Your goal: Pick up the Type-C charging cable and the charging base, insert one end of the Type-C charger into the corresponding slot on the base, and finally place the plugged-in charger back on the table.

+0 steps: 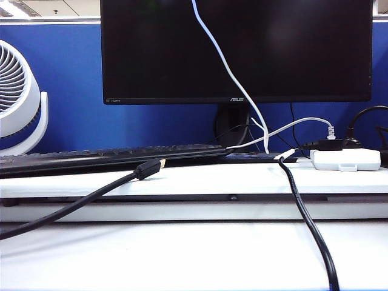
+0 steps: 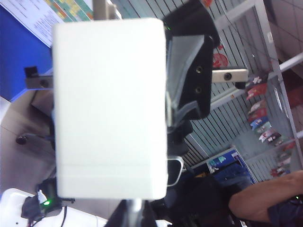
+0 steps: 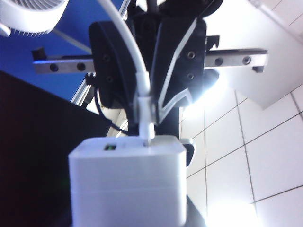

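Closest to the wrist cameras, held up in the air and seen in those views alone: right gripper (image 2: 168, 111), jaws clamped on the charging base (image 2: 109, 109), a plain white block with rounded edges that hides one finger; left gripper (image 3: 150, 111), jaws closed about the plug end of the white charging cable (image 3: 125, 33). That plug meets the top face of the base beside a small port, though how deep it sits cannot be told. On the near part of the table (image 1: 182, 254), a flat white desk, a thick black cable (image 1: 309, 224) runs up over the edge of the raised white shelf (image 1: 182, 179). Beside it to the left, a second black cable (image 1: 91, 197) ends in a gold-tipped plug resting on the shelf. Next on the shelf: a black keyboard (image 1: 109, 157) on the left and a wide white box (image 1: 345, 159) with a front notch on the right, with dark plugs just behind it. The charging cable hangs from the top of the exterior view, crosses the screen and drops beside the monitor stand. Behind stands a dark monitor (image 1: 236, 48), its lower bezel marked ASUS; the small print at the left of the bezel is too fine to read. Farthest back: a blue partition (image 1: 73, 73), a white fan (image 1: 15, 97) at the left edge, ceiling lights above. The left wrist view shows a coloured wall chart, unreadable.
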`<state>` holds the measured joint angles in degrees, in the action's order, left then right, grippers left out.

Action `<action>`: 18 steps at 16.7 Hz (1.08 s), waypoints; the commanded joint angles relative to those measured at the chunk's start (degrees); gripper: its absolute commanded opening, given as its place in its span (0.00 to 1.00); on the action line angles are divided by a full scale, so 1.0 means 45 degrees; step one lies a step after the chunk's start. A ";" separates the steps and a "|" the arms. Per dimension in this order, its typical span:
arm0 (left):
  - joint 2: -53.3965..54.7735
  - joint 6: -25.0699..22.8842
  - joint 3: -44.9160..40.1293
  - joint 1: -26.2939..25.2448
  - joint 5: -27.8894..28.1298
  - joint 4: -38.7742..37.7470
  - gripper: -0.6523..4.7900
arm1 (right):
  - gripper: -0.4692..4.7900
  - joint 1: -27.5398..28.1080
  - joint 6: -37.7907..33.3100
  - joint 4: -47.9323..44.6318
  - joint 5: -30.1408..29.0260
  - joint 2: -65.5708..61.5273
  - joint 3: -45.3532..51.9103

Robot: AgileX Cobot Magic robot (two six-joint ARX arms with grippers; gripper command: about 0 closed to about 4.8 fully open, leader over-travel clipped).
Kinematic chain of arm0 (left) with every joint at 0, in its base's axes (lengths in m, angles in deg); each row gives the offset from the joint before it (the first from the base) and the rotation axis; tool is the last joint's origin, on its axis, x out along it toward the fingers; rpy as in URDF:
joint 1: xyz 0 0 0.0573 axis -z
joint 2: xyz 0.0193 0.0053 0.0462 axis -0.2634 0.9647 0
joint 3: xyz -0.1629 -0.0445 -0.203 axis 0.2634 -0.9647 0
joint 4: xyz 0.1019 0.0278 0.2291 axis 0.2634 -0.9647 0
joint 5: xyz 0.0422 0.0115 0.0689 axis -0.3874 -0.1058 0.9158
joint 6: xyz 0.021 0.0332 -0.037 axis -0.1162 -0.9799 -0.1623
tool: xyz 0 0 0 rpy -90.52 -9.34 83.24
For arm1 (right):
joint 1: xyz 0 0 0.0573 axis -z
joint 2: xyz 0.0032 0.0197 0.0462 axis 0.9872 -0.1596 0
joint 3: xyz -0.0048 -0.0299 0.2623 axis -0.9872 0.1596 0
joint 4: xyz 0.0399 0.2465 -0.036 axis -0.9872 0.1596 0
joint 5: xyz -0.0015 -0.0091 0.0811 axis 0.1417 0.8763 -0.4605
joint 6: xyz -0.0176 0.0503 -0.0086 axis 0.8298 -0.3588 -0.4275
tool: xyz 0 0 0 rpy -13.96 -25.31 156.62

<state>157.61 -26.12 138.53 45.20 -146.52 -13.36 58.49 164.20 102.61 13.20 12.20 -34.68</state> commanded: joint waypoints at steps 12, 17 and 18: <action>0.0102 0.0743 0.0034 0.0029 0.2157 0.1151 0.11 | 0.09 -0.0651 0.0034 0.1273 -0.1457 0.0029 0.0053; 0.0102 0.0797 0.0034 0.0039 0.2501 0.1282 0.11 | 0.09 -0.0971 0.0029 0.1511 -0.1083 -0.0024 0.0053; 0.0102 0.0801 0.0034 0.0039 0.2531 0.1370 0.11 | 0.09 -0.1093 0.0029 0.1559 -0.1069 -0.0024 0.0053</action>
<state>157.40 -22.56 138.53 45.05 -144.09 -12.95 56.10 164.18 104.49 17.71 12.36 -34.81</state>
